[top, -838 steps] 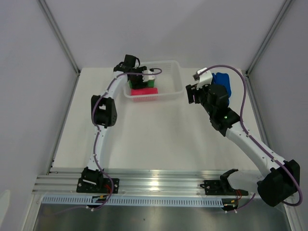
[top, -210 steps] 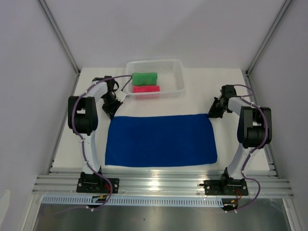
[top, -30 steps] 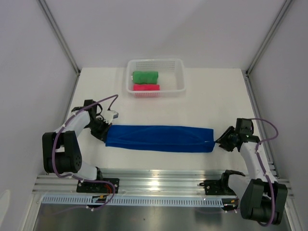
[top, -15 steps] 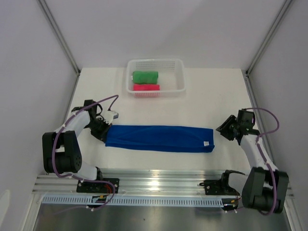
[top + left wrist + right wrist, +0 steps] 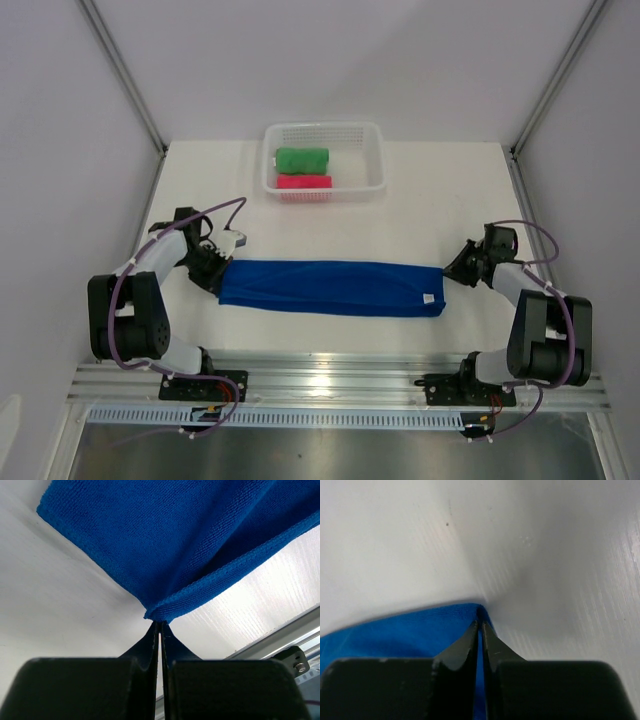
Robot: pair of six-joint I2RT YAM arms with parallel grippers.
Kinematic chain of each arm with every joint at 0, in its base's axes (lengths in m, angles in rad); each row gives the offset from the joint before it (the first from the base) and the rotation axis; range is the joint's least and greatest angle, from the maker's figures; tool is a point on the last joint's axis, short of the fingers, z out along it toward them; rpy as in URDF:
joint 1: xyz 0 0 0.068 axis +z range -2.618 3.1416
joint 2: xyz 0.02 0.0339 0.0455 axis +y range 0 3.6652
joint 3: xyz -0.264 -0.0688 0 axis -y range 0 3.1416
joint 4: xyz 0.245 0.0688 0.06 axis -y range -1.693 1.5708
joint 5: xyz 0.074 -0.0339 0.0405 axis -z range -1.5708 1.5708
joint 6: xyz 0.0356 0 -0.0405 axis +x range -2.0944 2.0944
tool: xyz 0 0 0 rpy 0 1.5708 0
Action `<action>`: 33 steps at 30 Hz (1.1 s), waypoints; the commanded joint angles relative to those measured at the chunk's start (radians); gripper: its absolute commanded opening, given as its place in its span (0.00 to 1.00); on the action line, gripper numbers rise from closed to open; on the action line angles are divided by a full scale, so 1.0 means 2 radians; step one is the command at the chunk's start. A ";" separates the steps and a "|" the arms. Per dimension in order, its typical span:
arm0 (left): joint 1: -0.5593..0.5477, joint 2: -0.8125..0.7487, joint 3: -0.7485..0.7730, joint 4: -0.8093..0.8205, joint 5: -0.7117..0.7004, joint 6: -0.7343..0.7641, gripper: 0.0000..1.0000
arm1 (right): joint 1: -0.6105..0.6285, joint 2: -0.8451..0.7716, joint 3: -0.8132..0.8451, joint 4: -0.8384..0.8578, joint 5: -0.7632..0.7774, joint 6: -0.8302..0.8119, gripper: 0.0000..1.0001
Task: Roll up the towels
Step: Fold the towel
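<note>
The royal blue towel (image 5: 330,287) lies folded into a long strip across the table, its small white tag (image 5: 427,298) at the right end. My left gripper (image 5: 218,272) is shut on its left end; the left wrist view shows the cloth (image 5: 165,535) bunched at the tips of that gripper (image 5: 159,623). My right gripper (image 5: 450,272) sits at the strip's far right corner. In the right wrist view this gripper (image 5: 480,625) has its jaws closed on the blue edge (image 5: 395,635). The green towel (image 5: 301,159) and the pink towel (image 5: 303,182) lie rolled in the basket.
The white mesh basket (image 5: 375,160) stands at the back middle of the table. An aluminium rail (image 5: 340,380) runs along the near edge by the arm bases. Grey walls enclose the left, right and back sides.
My right gripper left the strip's right end, swung toward its far corner and closed there. The left gripper has moved from the basket to the towel, and the towel has been laid out and folded.
</note>
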 commanded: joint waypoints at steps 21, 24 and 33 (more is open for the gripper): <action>0.006 -0.012 -0.002 0.010 -0.005 0.018 0.01 | 0.000 0.074 0.092 0.020 0.018 -0.006 0.06; 0.005 -0.016 -0.002 0.011 0.009 0.016 0.01 | 0.020 0.034 0.102 -0.032 0.041 -0.021 0.29; 0.005 -0.020 0.005 0.003 0.007 0.013 0.01 | 0.099 -0.148 0.064 -0.236 0.170 0.113 0.47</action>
